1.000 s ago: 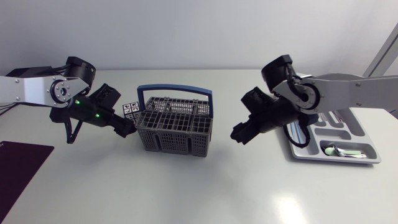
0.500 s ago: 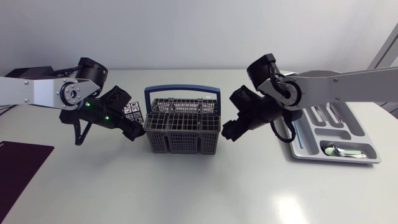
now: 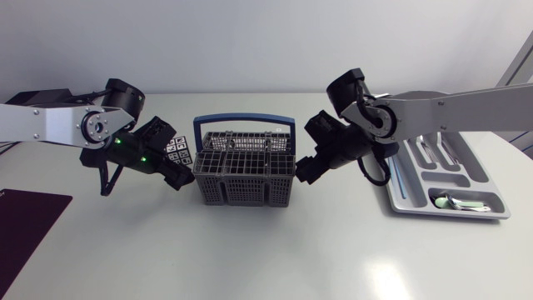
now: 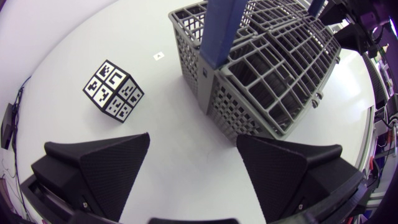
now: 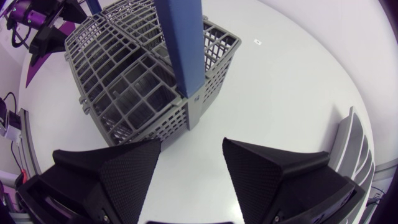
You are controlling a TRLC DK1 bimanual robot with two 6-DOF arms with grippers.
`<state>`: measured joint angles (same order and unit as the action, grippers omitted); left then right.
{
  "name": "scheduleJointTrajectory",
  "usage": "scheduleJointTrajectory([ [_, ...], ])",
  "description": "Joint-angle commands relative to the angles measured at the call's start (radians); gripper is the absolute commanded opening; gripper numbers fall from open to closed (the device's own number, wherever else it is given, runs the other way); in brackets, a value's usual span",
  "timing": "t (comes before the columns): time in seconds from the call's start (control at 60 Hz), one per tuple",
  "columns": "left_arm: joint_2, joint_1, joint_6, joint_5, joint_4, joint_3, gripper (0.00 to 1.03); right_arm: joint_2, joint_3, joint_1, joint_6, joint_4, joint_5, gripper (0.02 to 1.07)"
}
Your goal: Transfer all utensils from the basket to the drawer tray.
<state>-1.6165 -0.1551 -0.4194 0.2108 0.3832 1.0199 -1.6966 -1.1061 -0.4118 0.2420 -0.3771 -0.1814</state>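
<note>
The grey wire utensil basket (image 3: 244,171) with a blue handle (image 3: 244,123) stands mid-table. No utensil shows in its compartments in either wrist view. My left gripper (image 3: 179,177) is open, low at the basket's left side; from the left wrist the basket (image 4: 261,68) lies just ahead of the spread fingers (image 4: 99,168). My right gripper (image 3: 306,172) is open at the basket's right side, with the basket (image 5: 140,81) ahead of it. The grey drawer tray (image 3: 491,215) at the right holds cutlery, including a green-handled piece (image 3: 462,202).
A black-and-white marker cube (image 3: 176,150) sits beside the basket's left side, behind my left gripper, and shows ahead of it as the cube (image 4: 113,89). A dark mat (image 3: 25,225) lies at the near left edge. The tray's edge (image 5: 351,140) shows beside my right gripper.
Both arms have closed in on the basket, the left moving right, the right moving left. The basket has shifted slightly right and squared up.
</note>
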Motion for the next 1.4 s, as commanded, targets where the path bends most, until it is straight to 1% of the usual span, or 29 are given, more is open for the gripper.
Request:
scheduleJointTrajectory([
  [0.0,0.015,-0.014,0.008,0.006,-0.004,-0.024,0.98,-0.02,-0.012,-0.01,-0.018,0.015,0.011,0.75],
  [0.083,0.024,-0.009,0.008,0.006,-0.004,-0.034,0.98,-0.005,0.006,-0.005,-0.015,0.015,0.02,0.75],
  [0.117,0.032,-0.003,0.007,0.006,-0.004,-0.038,0.98,0.009,0.018,-0.002,-0.015,0.015,0.025,0.78],
  [0.167,0.049,0.009,0.005,0.006,-0.004,-0.049,0.98,0.031,0.042,0.004,-0.007,0.021,0.037,0.78],
  [0.25,0.092,0.043,0.001,0.006,-0.004,-0.072,0.98,0.077,0.081,0.024,0.0,0.032,0.053,0.87],
  [0.433,0.225,0.071,-0.004,0.006,-0.01,-0.136,0.98,0.172,0.152,0.062,0.025,0.046,0.06,1.02],
  [0.567,0.353,0.081,0.005,0.007,-0.038,-0.188,0.98,0.258,0.204,0.076,0.037,0.06,0.074,1.02],
  [0.717,0.445,0.091,0.018,0.004,-0.029,-0.228,0.99,0.333,0.253,0.077,0.08,0.069,0.095,1.03],
  [0.8,0.492,0.111,0.018,0.004,0.002,-0.238,0.99,0.379,0.282,0.08,0.072,0.076,0.16,1.02],
  [0.983,0.569,0.144,0.013,0.006,0.014,-0.256,0.99,0.483,0.307,0.13,0.003,0.078,0.163,1.02],
  [1.083,0.607,0.16,0.018,0.006,0.011,-0.271,0.99,0.532,0.322,0.151,0.002,0.078,0.163,1.02],
  [1.233,0.658,0.201,0.027,0.006,0.003,-0.29,0.99,0.629,0.396,0.186,0.006,0.126,0.174,1.02],
  [1.317,0.685,0.216,0.027,0.006,-0.015,-0.302,0.99,0.687,0.431,0.206,0.014,0.141,0.175,1.02],
  [1.383,0.716,0.216,0.027,0.006,-0.053,-0.33,0.99,0.726,0.454,0.22,0.025,0.142,0.181,1.02],
])
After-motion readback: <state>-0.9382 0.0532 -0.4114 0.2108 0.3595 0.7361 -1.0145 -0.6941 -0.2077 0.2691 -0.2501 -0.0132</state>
